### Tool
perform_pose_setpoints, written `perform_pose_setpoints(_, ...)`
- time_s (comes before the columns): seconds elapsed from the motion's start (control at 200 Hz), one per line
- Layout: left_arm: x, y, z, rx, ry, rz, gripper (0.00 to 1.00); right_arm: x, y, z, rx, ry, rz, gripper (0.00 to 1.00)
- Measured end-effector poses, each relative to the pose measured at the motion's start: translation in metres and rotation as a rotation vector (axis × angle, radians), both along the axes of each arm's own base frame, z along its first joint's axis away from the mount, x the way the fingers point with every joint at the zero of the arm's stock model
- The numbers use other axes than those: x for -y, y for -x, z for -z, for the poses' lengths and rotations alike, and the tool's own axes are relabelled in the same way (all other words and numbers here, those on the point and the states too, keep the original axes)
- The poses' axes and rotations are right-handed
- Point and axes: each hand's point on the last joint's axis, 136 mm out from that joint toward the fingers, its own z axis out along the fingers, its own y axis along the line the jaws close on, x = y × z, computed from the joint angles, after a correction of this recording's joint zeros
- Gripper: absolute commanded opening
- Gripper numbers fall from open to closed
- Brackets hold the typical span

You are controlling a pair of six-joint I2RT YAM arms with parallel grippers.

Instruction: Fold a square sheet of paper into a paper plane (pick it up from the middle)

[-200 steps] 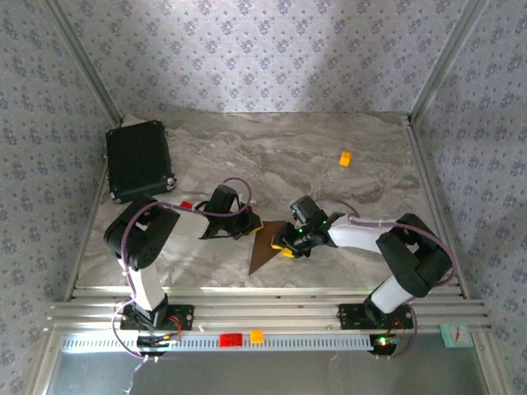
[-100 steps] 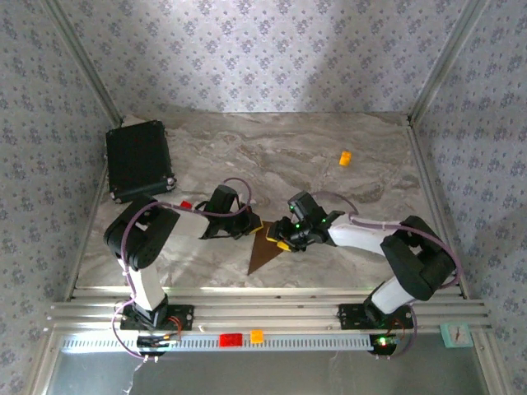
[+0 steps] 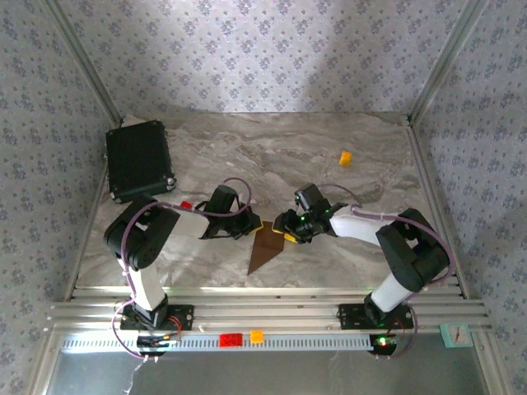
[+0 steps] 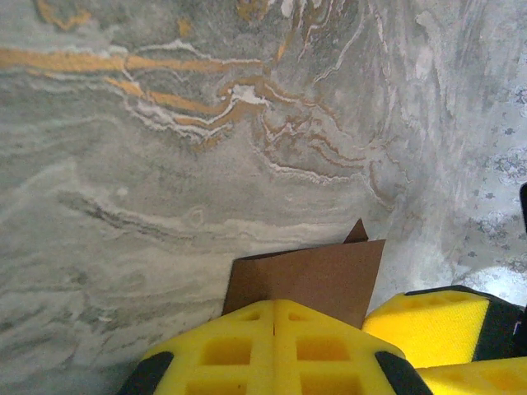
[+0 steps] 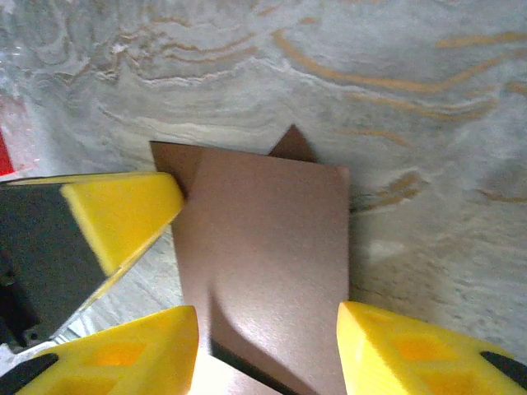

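paper (image 3: 263, 249): dark brown, matte, thin. It's folded, not a square. From above it reads as a narrow wedge, with the wide end toward the far side and the point toward the near edge of the tabletop (image 3: 329, 156). It lies flat, roughly mid-width in the near half.

Right wrist view: the wide end is a squared-off edge with a small triangular tip of a lower layer poking out past it (can't tell the layer count). A diagonal crease crosses the near part.

Left wrist view: same squared end. It's at the left fingers (image 4: 230, 350), which are closed together (pinching or just pressing, can't tell).
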Motion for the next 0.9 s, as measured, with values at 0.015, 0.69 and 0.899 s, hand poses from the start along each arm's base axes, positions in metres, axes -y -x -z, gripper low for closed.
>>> perform_pose_setpoints(0.015,0.0,0.0,0.0,0.0,0.0,0.0,0.0,0.001,0.0,0.0,-0.001,0.003,0.001,0.5)
perform_pose_setpoints(0.69,0.0,0.0,0.0,0.0,0.0,0.0,0.0,-0.006,0.001,-0.005,0.02,-0.091,-0.005,0.45)
perform_pose_setpoints(0.899,0.0,0.0,0.0,0.0,0.0,0.0,0.0,-0.006,0.001,-0.005,0.021,-0.123,-0.012,0.45)
